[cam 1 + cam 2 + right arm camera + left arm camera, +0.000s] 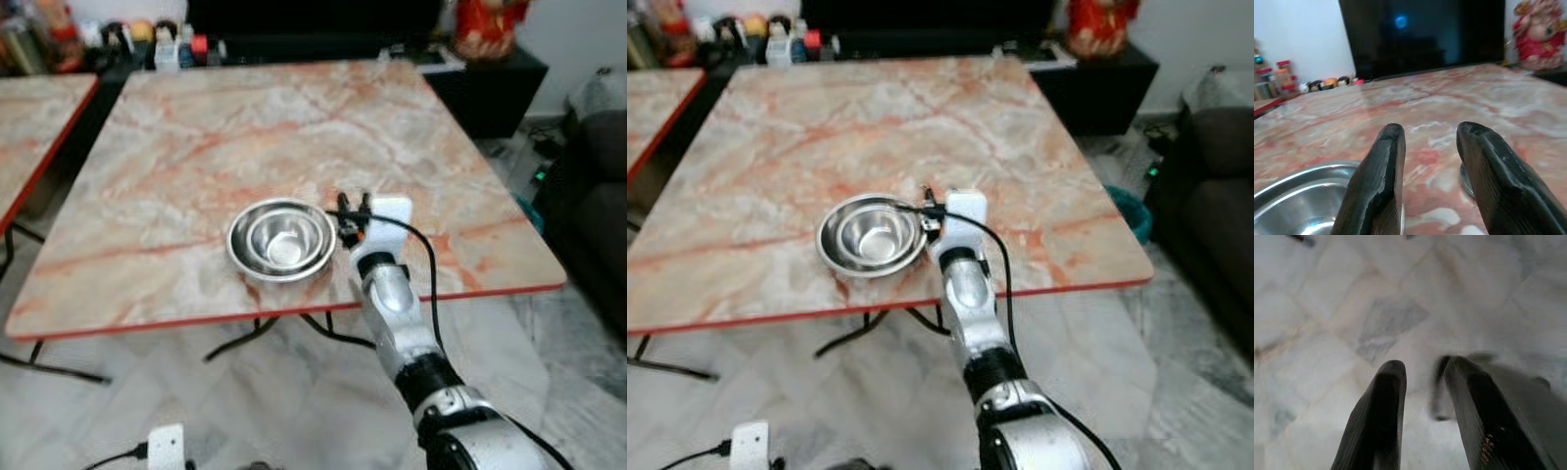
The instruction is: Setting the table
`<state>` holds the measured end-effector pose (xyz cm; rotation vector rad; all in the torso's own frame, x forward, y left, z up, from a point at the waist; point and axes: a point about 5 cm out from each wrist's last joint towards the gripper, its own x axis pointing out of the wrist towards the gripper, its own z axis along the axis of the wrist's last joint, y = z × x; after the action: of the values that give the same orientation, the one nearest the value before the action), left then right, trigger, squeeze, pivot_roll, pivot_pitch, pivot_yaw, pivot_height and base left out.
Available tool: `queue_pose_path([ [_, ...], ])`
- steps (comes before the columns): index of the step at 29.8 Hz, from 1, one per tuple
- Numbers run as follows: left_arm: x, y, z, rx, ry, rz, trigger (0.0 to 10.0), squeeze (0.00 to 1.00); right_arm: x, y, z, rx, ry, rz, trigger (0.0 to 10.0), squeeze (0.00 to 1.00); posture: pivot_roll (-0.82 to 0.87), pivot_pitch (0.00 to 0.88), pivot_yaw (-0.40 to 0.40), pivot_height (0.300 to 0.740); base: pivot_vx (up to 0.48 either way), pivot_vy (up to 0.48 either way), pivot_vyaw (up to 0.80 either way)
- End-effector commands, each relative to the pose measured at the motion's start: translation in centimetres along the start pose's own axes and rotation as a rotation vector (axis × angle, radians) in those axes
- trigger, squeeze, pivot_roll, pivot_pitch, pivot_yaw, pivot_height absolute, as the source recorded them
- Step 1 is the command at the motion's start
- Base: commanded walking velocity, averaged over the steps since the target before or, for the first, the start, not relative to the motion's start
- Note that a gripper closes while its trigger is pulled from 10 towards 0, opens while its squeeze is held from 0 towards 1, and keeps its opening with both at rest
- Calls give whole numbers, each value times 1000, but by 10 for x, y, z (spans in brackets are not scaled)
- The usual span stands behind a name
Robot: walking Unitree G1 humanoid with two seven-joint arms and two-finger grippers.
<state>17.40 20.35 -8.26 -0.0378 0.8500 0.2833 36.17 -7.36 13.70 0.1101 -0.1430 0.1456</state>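
Observation:
Two nested steel bowls [282, 240] stand on the marble table [245, 127], close to its near edge. My right gripper [353, 206] reaches over that edge and hovers just to the right of the bowls' rim. In the right wrist view the bowl rim [1298, 196] lies beside one finger; the right gripper [1430, 132] is open with nothing between its fingers. My left gripper [1422, 369] hangs low over the tiled floor, open and empty.
A second marble table [29, 127] stands to the left. Behind the table a dark cabinet [490, 88] carries small jars [147, 39] and a red figurine [490, 24]. A dark sofa [598, 196] and a teal bin [1132, 211] are on the right.

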Motion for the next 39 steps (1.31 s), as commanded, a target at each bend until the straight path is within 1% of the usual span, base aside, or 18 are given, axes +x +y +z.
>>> queue_pose_path([
  [1, -2, 8, -7, 10, 24, 14, 10000, 0, 3, 12, 7, 19, -29, 24, 10000, 0, 111, 74, -31, 715, 0, 382, 0],
  [17, -1, 13, -5, 9, 8, 31, 10000, 0, 2, 17, 12, 43, -63, 28, 10000, 0, 116, 83, -18, 715, 0, 388, 0],
  [30, -1, 12, -5, 4, 7, 33, 10000, 0, 1, 19, 12, 34, -64, 46, 10000, 0, 118, 81, -27, 715, 0, 388, 0],
  [39, -2, 9, -5, -6, 5, 36, 10000, 0, 0, 22, 10, 21, -53, 79, 10000, 0, 120, 85, -40, 715, 0, 388, 0],
])
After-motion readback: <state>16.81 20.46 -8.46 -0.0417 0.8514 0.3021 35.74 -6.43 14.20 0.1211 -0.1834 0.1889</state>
